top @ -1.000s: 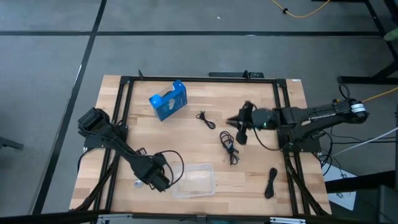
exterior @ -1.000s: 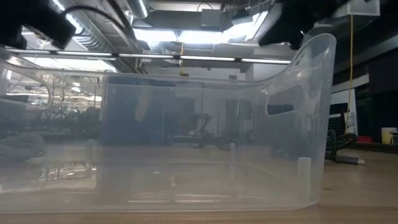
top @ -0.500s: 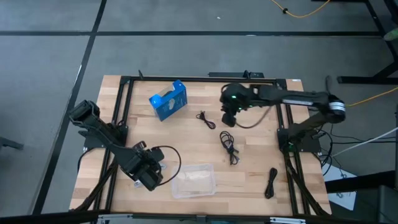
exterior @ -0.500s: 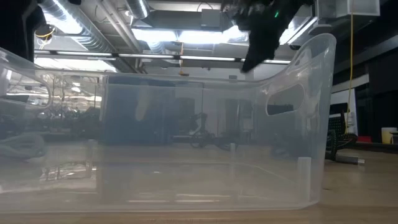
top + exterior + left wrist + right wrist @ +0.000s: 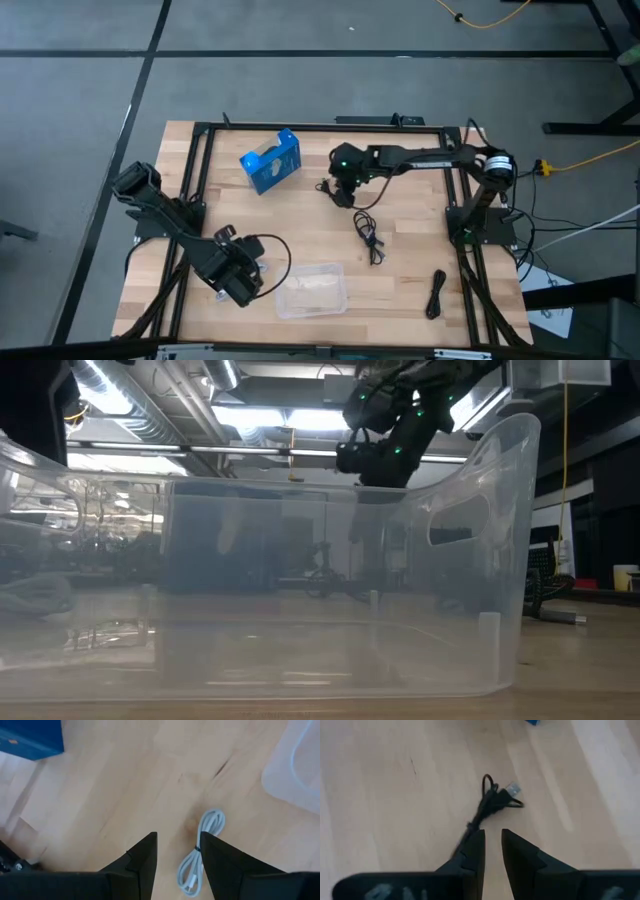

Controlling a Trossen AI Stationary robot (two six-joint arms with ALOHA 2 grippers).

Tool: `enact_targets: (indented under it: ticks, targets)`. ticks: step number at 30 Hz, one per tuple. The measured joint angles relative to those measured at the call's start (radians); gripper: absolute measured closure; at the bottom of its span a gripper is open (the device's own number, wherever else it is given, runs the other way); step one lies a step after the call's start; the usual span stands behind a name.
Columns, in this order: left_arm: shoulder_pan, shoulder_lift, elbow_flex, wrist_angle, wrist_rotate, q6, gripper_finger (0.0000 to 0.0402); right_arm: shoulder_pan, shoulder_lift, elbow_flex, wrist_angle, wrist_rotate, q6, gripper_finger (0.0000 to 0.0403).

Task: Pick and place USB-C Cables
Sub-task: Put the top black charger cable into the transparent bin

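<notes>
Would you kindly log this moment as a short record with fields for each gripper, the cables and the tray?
left gripper: open, above a light grey cable, beside the clear tray
right gripper: narrow gap between fingers, holding nothing, above a small black cable near the blue box
other black cables: one mid-table, one at the near right edge
tray contents: no cable visible inside
</notes>
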Motion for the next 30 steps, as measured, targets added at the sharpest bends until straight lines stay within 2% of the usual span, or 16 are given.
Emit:
enact_targets:
  ticks: [5,10,14,30]
  targets:
    - [0.000,0.000,0.000,0.001,-0.035,0.000,0.0259,0.002,0.036,0.000,0.019,0.020,0.144,0.0334]
    - [0.000,0.000,0.000,0.006,-0.048,-0.002,0.0259,0.001,0.051,0.000,0.032,0.109,0.166,0.0334]
    - [0.000,0.000,0.000,0.013,-0.073,-0.002,0.0259,0.001,0.052,0.000,0.028,0.104,0.165,0.0334]
    - [0.000,0.000,0.000,0.057,-0.059,-0.001,0.0259,0.003,0.055,0.000,0.037,0.076,0.196,0.0334]
